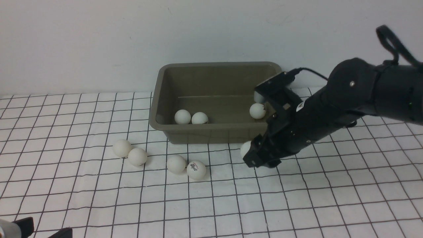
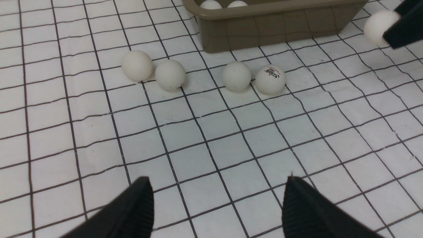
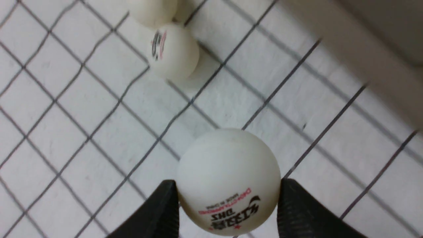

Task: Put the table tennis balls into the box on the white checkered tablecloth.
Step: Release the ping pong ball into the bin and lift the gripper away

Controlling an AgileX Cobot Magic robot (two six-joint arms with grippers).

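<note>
The olive-grey box [image 1: 211, 134] stands at the back of the white checkered tablecloth [image 1: 297, 198] and holds three table tennis balls [image 1: 182, 116]. Several more balls [image 1: 176, 164] lie in a loose row on the cloth in front of the box's left half. My right gripper [image 1: 249, 155] hangs just in front of the box's right front corner, shut on one ball [image 3: 228, 181] whose printed logo faces the wrist camera. My left gripper [image 2: 218, 185] is open and empty, over the cloth at the near left, well short of the row of balls [image 2: 236, 76].
A plain white wall [image 1: 99, 39] rises right behind the box. The right arm's black body [image 1: 347, 105] reaches in over the right side of the cloth and crosses the box's right end.
</note>
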